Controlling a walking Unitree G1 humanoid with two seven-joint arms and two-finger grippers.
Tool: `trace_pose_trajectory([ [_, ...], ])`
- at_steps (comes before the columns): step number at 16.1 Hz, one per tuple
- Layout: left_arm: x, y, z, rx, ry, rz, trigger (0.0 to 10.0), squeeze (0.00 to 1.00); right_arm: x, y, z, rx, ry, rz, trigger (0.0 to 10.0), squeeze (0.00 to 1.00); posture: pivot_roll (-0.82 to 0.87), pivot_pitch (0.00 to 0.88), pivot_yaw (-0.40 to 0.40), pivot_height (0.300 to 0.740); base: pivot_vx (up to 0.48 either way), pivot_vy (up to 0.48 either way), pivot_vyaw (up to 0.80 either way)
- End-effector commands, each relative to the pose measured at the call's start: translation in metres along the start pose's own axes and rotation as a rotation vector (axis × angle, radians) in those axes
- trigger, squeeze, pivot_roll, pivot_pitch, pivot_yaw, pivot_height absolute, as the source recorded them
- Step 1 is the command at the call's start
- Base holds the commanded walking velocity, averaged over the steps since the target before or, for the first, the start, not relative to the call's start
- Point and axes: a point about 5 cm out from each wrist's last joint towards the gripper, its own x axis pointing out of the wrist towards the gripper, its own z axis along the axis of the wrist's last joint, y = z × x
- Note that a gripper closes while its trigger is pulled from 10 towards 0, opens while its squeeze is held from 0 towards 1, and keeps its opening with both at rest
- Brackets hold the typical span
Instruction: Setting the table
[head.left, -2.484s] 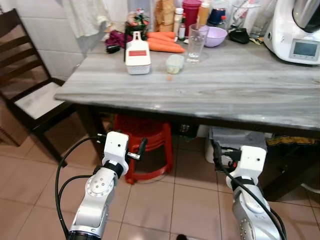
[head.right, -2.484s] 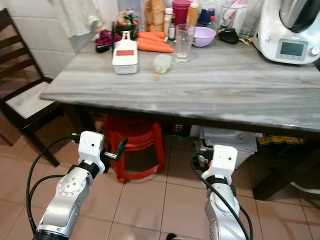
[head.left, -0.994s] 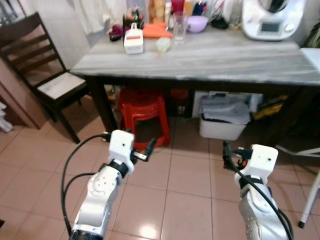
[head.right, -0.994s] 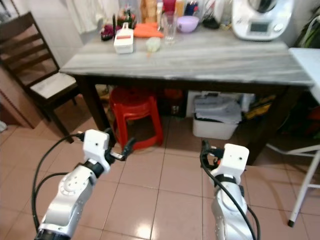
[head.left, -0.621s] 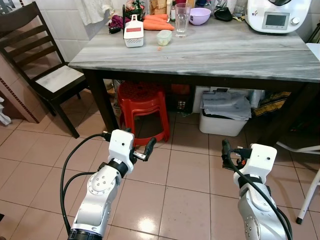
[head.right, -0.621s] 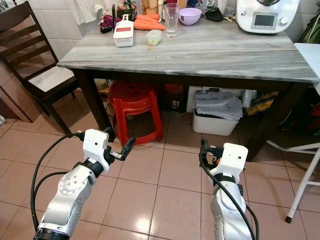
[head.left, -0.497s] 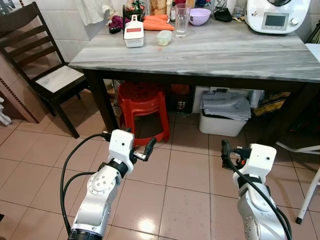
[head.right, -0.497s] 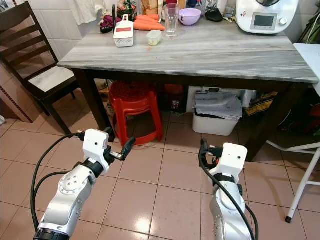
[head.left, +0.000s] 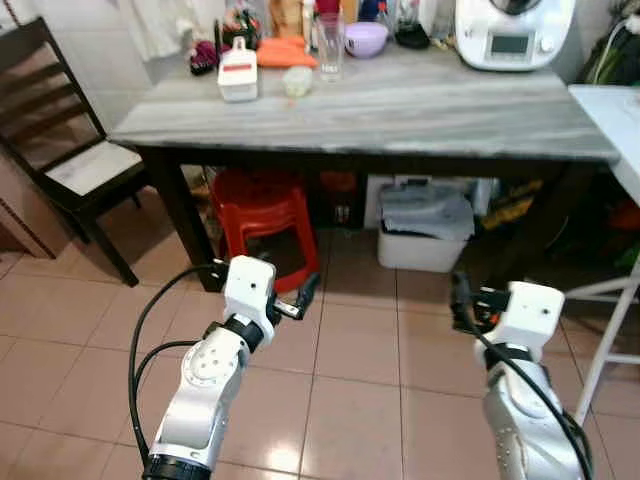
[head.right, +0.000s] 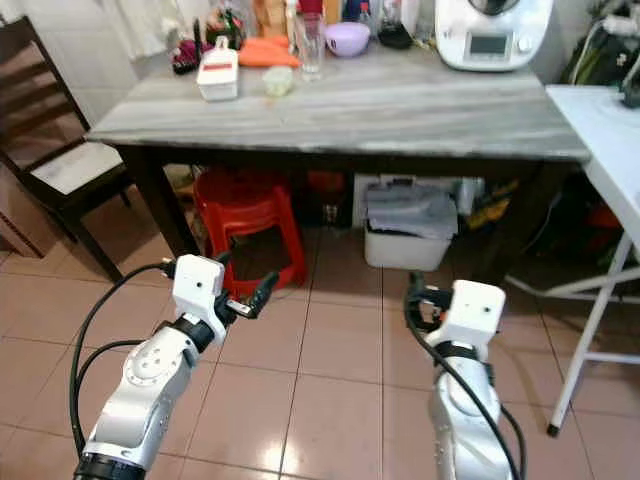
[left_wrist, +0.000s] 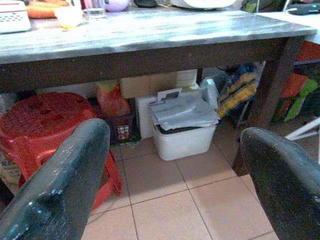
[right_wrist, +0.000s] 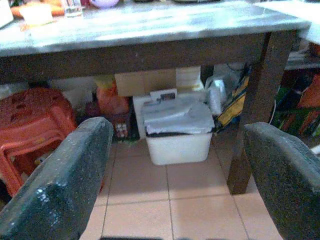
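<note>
Currently, head views: bench (head.left: 420, 110) well ahead; glass (head.left: 330, 45), white grater box (head.left: 237, 72) and small tub (head.left: 297, 80) cluster at its far corner, by the carrots (head.left: 285, 52). Left claw (head.left: 305, 290) and right claw (head.left: 458, 300) are held level at about bench-top height, over floor tiles. Left wrist: fingers (left_wrist: 60, 185) spread wide, empty. Right wrist: same (nothing held). Risk: advancing, the claws could strike the bench's edge or things on it.
</note>
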Motion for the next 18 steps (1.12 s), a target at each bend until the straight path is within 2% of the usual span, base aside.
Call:
trace_pose_trajectory([
  [1,-0.0012,0.0046,0.0005,0.002,0.000,0.014,10.0,0.00,-0.0019,0.0051,0.0033,0.013,-0.020,0.011,10.0,0.00,-0.06,0.037,0.029,0.740,0.000,-0.356,0.00],
  [11,0.0008,0.0019,-0.0016,-0.003,0.003,0.010,10.0,0.00,-0.0084,0.0077,0.0035,0.021,-0.032,0.044,10.0,0.00,-0.07,0.039,0.034,0.740,0.000,-0.359,0.00],
  [18,0.0028,-0.0017,-0.0016,-0.012,-0.003,0.007,10.0,0.00,-0.0060,0.0081,0.0080,0.012,-0.044,0.063,10.0,0.00,-0.08,0.041,0.027,0.740,0.000,-0.362,0.00],
])
